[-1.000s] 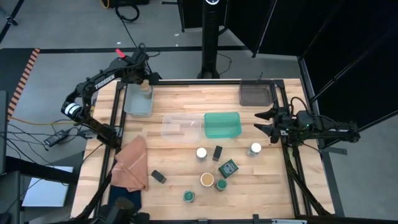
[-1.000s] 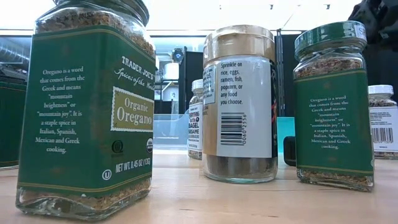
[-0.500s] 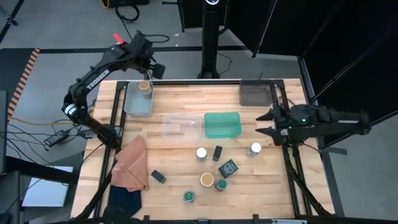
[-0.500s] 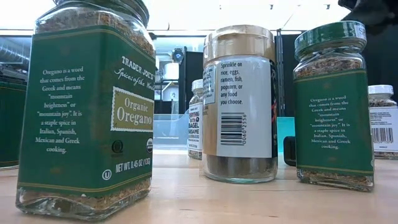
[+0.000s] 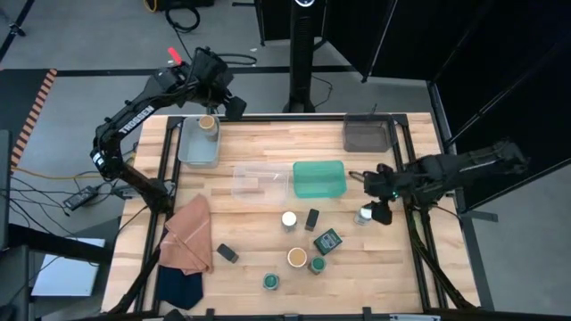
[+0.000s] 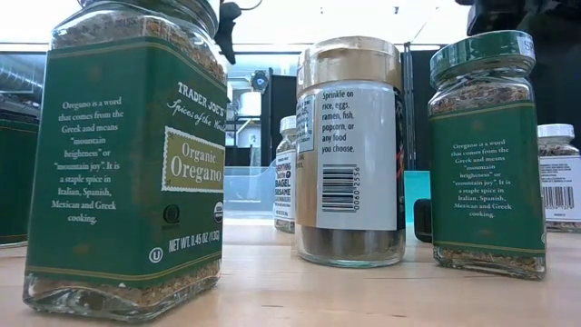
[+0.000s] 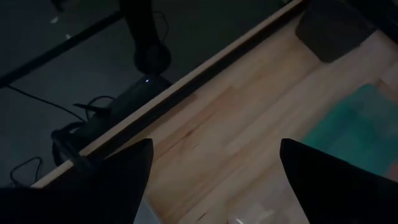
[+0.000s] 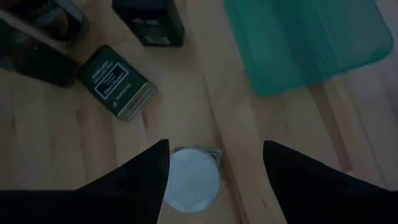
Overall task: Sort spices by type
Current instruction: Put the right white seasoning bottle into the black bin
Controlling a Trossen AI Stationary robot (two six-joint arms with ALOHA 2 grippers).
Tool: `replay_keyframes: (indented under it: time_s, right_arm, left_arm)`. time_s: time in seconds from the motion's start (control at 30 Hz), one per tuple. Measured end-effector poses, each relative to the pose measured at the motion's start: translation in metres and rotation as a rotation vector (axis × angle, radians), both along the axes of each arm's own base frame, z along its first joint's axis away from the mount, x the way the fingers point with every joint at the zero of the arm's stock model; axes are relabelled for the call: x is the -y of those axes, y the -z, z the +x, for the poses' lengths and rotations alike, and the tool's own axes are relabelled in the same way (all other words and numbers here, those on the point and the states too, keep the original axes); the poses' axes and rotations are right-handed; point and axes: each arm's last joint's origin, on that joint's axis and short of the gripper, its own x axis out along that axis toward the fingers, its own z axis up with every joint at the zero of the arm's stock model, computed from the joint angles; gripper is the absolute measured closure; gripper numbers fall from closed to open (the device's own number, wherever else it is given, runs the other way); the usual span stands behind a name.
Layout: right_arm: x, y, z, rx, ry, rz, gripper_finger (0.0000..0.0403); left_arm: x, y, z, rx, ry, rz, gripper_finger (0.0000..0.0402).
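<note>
Since the earlier frame the right gripper (image 5: 368, 198) has turned and lowered over the white-lidded jar, and the left gripper (image 5: 234, 103) has shifted further along the far edge. Teal tray (image 5: 318, 178) lies just beyond the right gripper; the white-lidded jar (image 8: 193, 180) stands upright between its spread fingers (image 8: 134, 180), untouched. Left gripper hangs released above the far edge, beside the grey-blue tray (image 5: 197, 143) holding a tan-lidded jar (image 5: 207, 124).
</note>
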Motion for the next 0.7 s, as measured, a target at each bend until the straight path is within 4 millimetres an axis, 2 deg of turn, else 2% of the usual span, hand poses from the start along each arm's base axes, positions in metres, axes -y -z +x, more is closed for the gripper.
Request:
replay_keyframes:
  time_s: [0.43, 0.7]
  right_arm:
    - [-0.019, 0.008, 0.002, -0.054, 0.028, 0.011, 0.0137]
    - [-0.026, 0.022, 0.006, -0.185, 0.040, -0.044, 0.0137]
  left_arm:
    - [0.006, 0.000, 0.005, 0.000, 0.028, 0.005, 0.0046]
    - [0.006, 0.000, 0.005, -0.011, 0.044, 0.016, 0.0046]
